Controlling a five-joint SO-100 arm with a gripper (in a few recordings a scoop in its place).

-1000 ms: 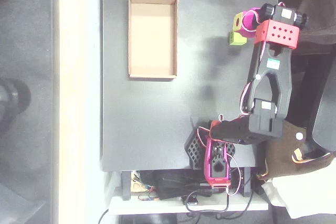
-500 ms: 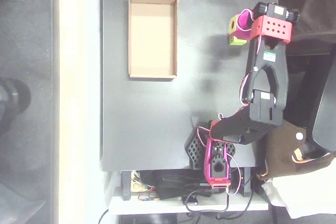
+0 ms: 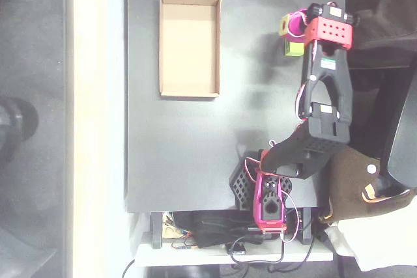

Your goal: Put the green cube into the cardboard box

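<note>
Here, in the overhead view, the black table (image 3: 195, 148) is lying under everything, and the box (image 3: 189, 43) is sitting on it toward the upper left — a shallow tan tray, open on top, its long side running up and down the picture, with bare cardboard showing inside.

Well apart from it, near the table's upper right edge, the cube (image 3: 293, 47) is resting on the table surface — a small lime block, partly hidden by the arm above it. The gripper (image 3: 293, 27) is hanging right over that spot: its magenta end with the yellow ring is sitting just above the cube in the picture and overlapping its top edge. Whether the fingers are touching the cube or standing clear of it I cannot tell, and the jaws themselves are looking down away from the camera, so I cannot tell whether they are spread or closed.

Behind the gripper, the red perforated wrist block (image 3: 329, 30) is leading into the black arm (image 3: 326, 96), which is running down the right side to the base (image 3: 267, 193) at the table's lower edge, where red and white wires are looping around it.
</note>
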